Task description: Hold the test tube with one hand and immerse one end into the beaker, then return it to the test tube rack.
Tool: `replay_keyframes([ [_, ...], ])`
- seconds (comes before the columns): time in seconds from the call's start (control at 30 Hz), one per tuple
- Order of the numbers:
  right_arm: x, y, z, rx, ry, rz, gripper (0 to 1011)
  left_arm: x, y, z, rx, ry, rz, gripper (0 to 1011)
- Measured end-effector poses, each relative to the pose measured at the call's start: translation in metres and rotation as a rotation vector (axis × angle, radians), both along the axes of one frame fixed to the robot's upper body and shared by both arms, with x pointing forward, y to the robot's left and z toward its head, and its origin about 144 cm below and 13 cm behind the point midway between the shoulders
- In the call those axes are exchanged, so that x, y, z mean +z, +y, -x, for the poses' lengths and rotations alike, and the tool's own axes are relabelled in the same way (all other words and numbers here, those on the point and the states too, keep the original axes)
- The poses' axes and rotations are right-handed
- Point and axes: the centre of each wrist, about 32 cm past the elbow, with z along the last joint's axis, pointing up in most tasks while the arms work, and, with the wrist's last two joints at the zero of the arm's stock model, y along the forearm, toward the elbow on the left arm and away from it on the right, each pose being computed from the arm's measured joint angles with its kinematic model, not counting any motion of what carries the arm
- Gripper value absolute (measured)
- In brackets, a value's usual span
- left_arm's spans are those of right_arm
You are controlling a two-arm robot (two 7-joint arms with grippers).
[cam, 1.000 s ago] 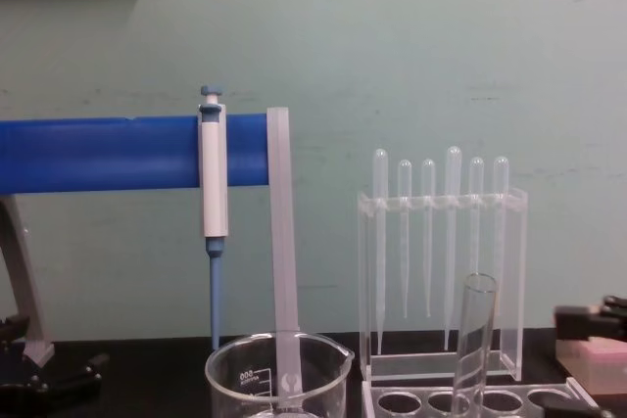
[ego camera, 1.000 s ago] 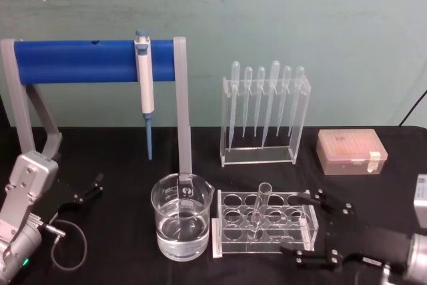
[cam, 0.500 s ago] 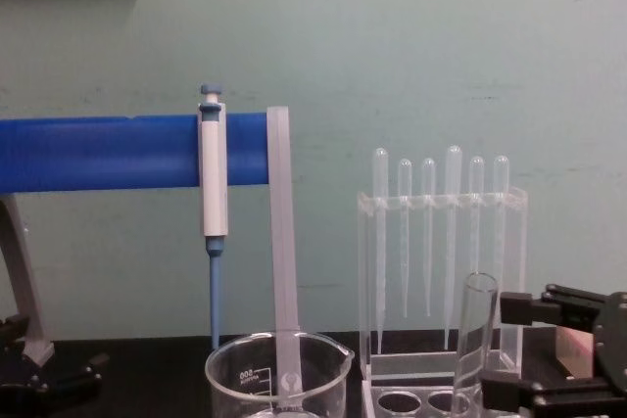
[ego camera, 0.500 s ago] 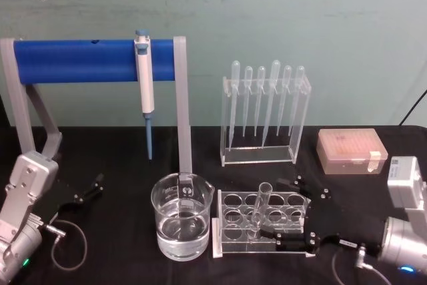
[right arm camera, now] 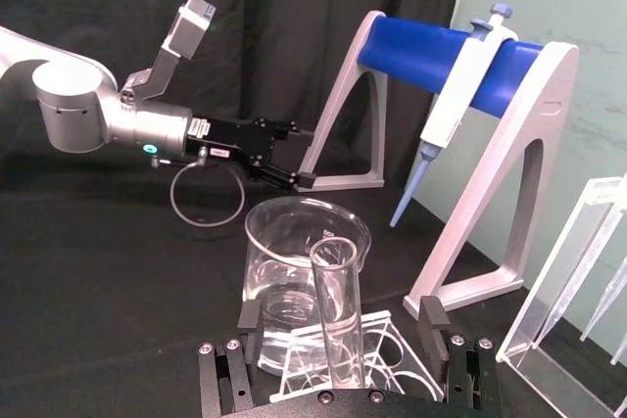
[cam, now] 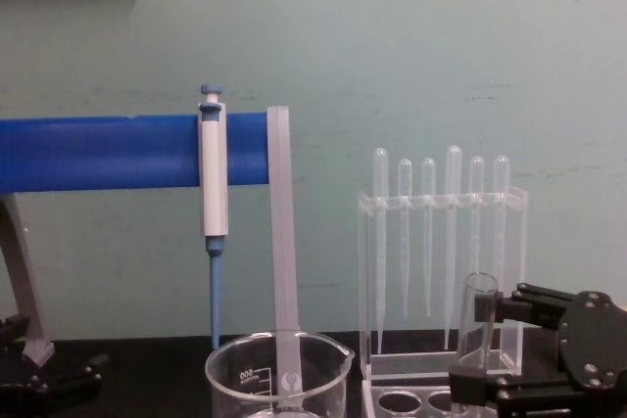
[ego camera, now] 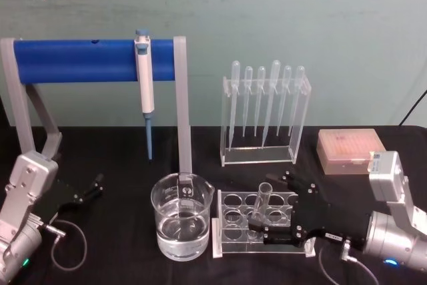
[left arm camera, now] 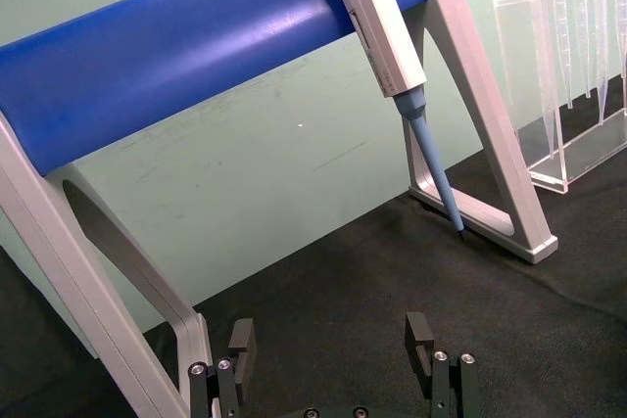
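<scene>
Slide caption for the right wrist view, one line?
Open right gripper straddles the test tube standing in its rack beside the beaker; left gripper parked beyond.

The clear test tube (ego camera: 261, 202) stands tilted in the test tube rack (ego camera: 233, 239), rim up; the wide glass beaker (ego camera: 181, 215), part-filled with clear liquid, sits just beside the rack.

— Where do you see your right gripper (cam: 477, 349)?
— Low on your right, jaws spread, with the test tube (cam: 478, 308) standing between them in the rack (cam: 392, 403).
— And the beaker (cam: 279, 367)?
— Just left of the rack, in front and to the right of your pipettor (cam: 213, 183).
</scene>
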Motion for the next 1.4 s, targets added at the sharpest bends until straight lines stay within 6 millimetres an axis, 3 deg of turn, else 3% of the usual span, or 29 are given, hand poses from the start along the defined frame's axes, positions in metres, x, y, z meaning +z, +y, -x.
replay_keyframes([
  [0.4,0.002,0.003,-0.005,-0.001,-0.006,0.000,1004,0.000,0.000,0.000,0.000,0.000,0.000,1000],
  [0.43,0.007,0.012,-0.014,0.014,-0.007,0.003,1004,0.000,0.000,0.000,0.000,0.000,0.000,1000],
  [1.03,0.006,0.011,-0.014,0.014,-0.005,0.003,1004,0.000,0.000,0.000,0.000,0.000,0.000,1000],
  [1.2,0.007,0.011,-0.014,0.014,-0.006,0.003,920,0.000,0.000,0.000,0.000,0.000,0.000,1000],
  [1.4,0.007,0.011,-0.014,0.014,-0.006,0.003,751,0.000,0.000,0.000,0.000,0.000,0.000,1000],
])
